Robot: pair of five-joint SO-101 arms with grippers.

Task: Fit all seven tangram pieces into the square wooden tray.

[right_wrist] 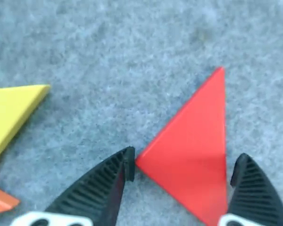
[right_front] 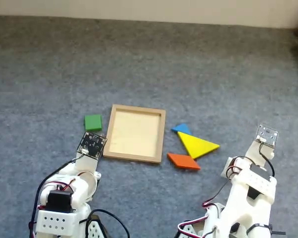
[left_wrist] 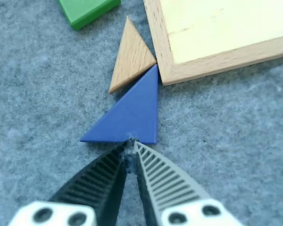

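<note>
The left tool (left_wrist: pixel 132 144) is clenched, its tips meeting at the near edge of the dark blue triangle (left_wrist: pixel 134 117) on the carpet (left_wrist: pixel 226 141). That piece's sharp corner points away from the tool, up beside the square wooden tray (left_wrist: pixel 217 63) corner and a wooden triangle (left_wrist: pixel 132 56). The right tool (right_wrist: pixel 184 169) is released, its fingers straddling the red triangle (right_wrist: pixel 193 150), whose sharp corner points straight ahead. A yellow triangle (right_wrist: pixel 9 113) lies off to the side.
</note>
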